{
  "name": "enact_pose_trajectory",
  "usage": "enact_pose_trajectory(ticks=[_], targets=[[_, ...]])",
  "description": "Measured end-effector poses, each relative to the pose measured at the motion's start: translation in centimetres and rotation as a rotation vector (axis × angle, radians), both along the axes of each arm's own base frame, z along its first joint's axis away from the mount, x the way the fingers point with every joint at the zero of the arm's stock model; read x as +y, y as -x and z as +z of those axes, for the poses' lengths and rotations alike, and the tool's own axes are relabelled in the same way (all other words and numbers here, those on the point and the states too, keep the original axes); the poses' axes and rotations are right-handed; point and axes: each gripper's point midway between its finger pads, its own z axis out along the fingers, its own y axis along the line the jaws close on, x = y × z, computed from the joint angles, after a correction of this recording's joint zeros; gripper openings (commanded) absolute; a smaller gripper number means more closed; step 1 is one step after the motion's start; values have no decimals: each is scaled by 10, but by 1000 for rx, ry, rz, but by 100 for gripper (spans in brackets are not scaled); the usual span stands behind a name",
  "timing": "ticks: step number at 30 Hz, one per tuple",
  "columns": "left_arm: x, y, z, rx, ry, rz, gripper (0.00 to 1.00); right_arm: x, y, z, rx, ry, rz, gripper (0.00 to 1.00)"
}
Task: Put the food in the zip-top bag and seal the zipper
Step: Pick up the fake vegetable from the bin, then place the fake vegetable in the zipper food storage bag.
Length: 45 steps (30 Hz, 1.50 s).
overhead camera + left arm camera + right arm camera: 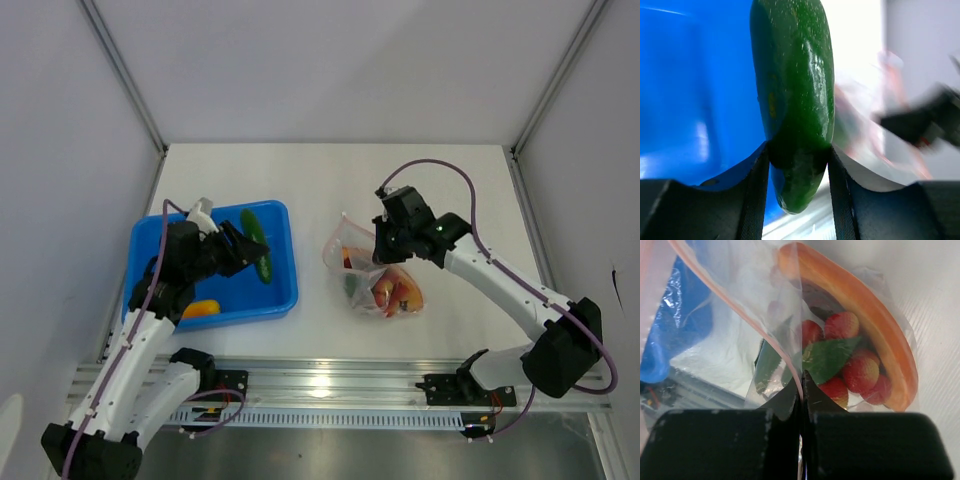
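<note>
My left gripper (252, 252) is shut on the green piece (256, 243), a long glossy toy vegetable, and holds it above the blue tray (285, 292); in the left wrist view the green piece (795, 100) sits between the two pads. My right gripper (378, 250) is shut on the mouth edge of the clear zip-top bag (385, 285) and holds it up. The pinkish-red zipper (742, 310) runs down into the shut jaws. Inside the bag lie the red cherry tomatoes with a green leaf (840, 357) and the orange-red wedge (865, 305). A yellow-orange piece (201, 309) lies in the tray.
The blue tray stands at the left of the white table, the bag at the middle. Grey walls close the left, right and back sides. A metal rail (330, 385) with the arm bases runs along the near edge.
</note>
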Motion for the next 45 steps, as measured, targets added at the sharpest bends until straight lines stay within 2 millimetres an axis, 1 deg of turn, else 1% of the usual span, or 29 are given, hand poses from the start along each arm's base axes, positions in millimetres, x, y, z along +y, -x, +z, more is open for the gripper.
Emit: enact_pose_trajectory(ticks=[2,4,6,8,10,12,17,19,21,25,27,29,31,34,36,41,44,45], targets=[[-22,15,17,-39,29,-121,25,3,6,-7,-3,20,-4,0],[-38,30,41,-95,68,-223,28,7,9,-4,-31,30,-1,0],[-47,45,65,-157,107,-294,31,11,11,4,-76,29,0,0],[-52,58,82,-199,145,-338,31,14,13,9,-107,30,3,0],[-58,71,96,-219,191,-391,29,15,11,12,-128,34,-7,0],[-66,81,102,-206,229,-445,29,14,9,13,-143,46,-19,0],[-88,98,91,-91,270,-563,31,16,0,19,-178,65,-41,0],[-97,104,86,-44,278,-601,31,22,-4,26,-197,64,-40,0],[-104,109,85,-12,298,-630,31,28,-5,33,-219,60,-29,0],[-121,116,83,57,342,-710,31,38,-2,45,-266,67,2,0],[-129,118,77,114,356,-744,30,42,1,47,-294,84,25,0],[-136,116,68,185,366,-755,29,47,6,49,-323,102,49,0],[-141,114,62,244,381,-752,28,52,11,53,-363,116,71,0],[-143,115,59,284,410,-746,27,54,20,62,-413,117,89,0],[-144,116,57,310,431,-736,25,52,23,68,-439,115,88,0],[-144,118,43,399,466,-690,25,38,24,80,-498,110,58,0],[-145,117,43,423,475,-677,24,33,23,85,-519,109,47,0],[-146,116,42,432,476,-674,23,33,23,86,-524,107,45,0]])
